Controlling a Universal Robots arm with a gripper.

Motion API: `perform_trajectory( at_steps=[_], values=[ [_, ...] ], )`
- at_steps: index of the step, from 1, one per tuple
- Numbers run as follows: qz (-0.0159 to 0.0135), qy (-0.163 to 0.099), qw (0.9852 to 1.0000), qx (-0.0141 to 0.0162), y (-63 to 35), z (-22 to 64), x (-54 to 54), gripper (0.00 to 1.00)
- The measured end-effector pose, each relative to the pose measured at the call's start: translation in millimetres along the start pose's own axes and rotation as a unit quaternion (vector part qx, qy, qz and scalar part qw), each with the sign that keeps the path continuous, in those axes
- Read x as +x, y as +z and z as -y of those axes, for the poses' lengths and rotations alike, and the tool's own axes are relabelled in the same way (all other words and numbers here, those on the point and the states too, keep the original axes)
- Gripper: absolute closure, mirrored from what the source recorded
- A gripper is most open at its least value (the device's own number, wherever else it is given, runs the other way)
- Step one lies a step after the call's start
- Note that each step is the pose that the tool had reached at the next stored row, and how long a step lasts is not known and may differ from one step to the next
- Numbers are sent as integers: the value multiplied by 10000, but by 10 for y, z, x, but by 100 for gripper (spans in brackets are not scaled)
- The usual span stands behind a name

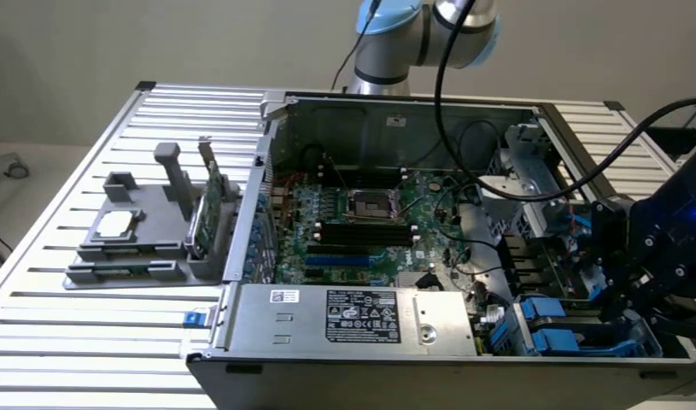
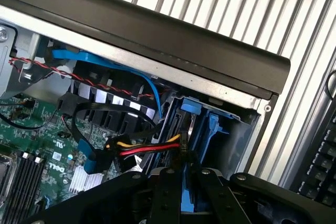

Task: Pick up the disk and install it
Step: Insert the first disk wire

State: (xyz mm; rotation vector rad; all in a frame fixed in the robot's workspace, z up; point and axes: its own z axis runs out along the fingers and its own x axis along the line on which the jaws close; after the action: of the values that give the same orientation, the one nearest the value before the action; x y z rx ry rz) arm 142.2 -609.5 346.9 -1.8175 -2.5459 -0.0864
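The disk point(image 2: 187, 129) stands on edge in the drive bay at the corner of the open computer case point(image 1: 324, 376). I see its dark side and its blue plastic rail. My gripper point(image 2: 187, 195) reaches down over it, with a black finger on each side of the blue rail, shut on the disk. In the exterior view the gripper point(image 1: 619, 295) hangs over the blue drive bay point(image 1: 549, 333) at the case's near corner, on the exterior view's right. Most of the disk is hidden inside the bay.
A second blue carrier point(image 2: 216, 129) sits beside the disk. Red, yellow and black power wires point(image 2: 149, 148) and a blue data cable point(image 2: 79, 56) run close by. The motherboard point(image 1: 359, 218), power supply point(image 1: 359, 316) and a grey parts stand point(image 1: 137, 235) lie toward the exterior view's left.
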Motion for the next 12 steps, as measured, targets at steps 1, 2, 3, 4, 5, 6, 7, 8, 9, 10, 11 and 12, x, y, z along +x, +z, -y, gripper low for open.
perform_trajectory(
  at_steps=[1, 2, 3, 4, 5, 6, 7, 8, 9, 10, 11, 12],
  values=[
    [0, 1, 10000, 0, 0, 3, 1, 83],
    [0, 1, 10000, 0, 0, 3, 2, 83],
    [1, 1, 10000, 0, 0, 3, 2, 83],
    [1, 1, 10000, 0, 0, 2, 4, 83],
    [1, 6, 10000, 0, 0, 3, 8, 83],
    [3, 12, 10000, 0, 0, 2, 13, 83],
    [7, 18, 10000, 1, 1, 1, 17, 83],
    [8, 27, 10000, 1, 1, 3, 21, 83],
    [10, 36, 10000, 1, 1, 3, 25, 83],
    [10, 44, 10000, 1, 1, 1, 29, 83],
    [11, 57, 10000, 1, 2, 1, 33, 83],
    [12, 70, 10000, 1, 2, 2, 35, 83]
  ],
)
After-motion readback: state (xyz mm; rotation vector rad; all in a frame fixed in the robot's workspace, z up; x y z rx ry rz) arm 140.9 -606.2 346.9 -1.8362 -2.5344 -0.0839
